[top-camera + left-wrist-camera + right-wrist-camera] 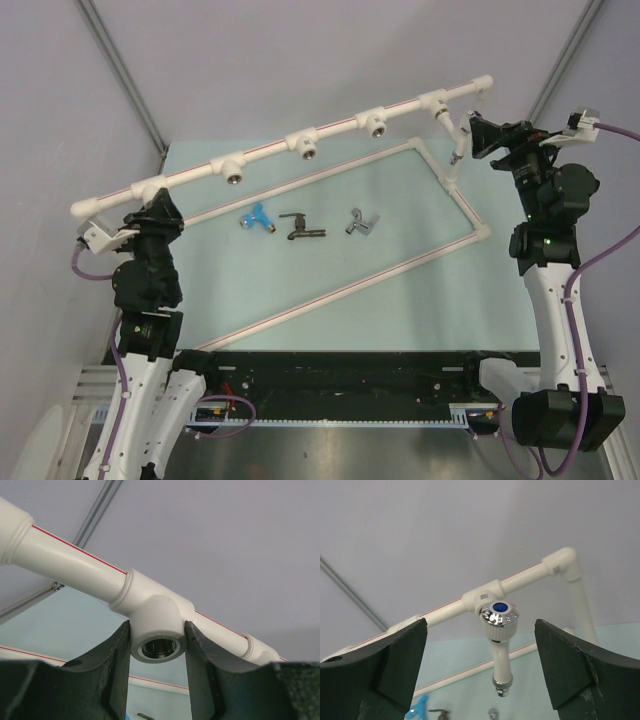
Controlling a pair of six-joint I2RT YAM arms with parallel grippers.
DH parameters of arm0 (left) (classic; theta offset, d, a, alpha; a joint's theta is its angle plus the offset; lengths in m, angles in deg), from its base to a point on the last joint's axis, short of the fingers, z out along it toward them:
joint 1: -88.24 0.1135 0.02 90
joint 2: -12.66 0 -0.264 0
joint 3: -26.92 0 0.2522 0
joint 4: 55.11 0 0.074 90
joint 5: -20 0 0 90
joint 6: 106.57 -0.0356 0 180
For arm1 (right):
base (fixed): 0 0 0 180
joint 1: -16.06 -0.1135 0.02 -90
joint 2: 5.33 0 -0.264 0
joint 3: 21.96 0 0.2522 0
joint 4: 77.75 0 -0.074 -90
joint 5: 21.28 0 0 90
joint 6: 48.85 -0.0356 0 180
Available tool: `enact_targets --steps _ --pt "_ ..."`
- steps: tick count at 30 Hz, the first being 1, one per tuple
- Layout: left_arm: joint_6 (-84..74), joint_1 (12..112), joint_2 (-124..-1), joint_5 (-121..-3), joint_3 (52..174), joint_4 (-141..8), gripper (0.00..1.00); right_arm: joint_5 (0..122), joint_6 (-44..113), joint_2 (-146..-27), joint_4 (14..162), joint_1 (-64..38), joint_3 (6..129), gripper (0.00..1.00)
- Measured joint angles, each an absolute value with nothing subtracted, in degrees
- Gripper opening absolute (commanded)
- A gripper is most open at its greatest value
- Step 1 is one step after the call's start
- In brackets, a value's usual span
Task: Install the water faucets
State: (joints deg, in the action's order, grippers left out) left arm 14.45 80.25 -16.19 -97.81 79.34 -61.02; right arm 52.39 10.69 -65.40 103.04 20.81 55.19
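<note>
A white faucet [456,133] with a chrome knob hangs from the rightmost tee [436,101] of the white pipe rail. In the right wrist view it [500,630] sits between the fingers of my open right gripper [481,625], clear of both; the gripper [481,134] is just right of it. My left gripper [152,206] is shut on the leftmost tee [159,630], with fingers [119,655] pressed on both sides of its empty threaded socket. The blue faucet [258,217], dark faucet [300,228] and silver faucet [361,223] lie on the mat.
Two more tees [232,171] [305,146] and a third [375,123] along the rail have empty metal sockets. A white pipe frame [330,290] lies around the faucets on the pale green mat [420,300]. Grey walls close in the back and sides.
</note>
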Motion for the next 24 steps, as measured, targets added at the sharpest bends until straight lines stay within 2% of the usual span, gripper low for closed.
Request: enact_targets --steps 11,24 --pt "14.5 80.2 -16.2 -97.8 79.3 -61.0 0.00 55.8 23.1 -68.7 102.2 20.6 55.7 0.91" --pt "14.4 80.2 -16.2 -97.8 79.3 -60.9 0.00 60.8 21.6 -76.3 100.3 22.3 57.8 0.90"
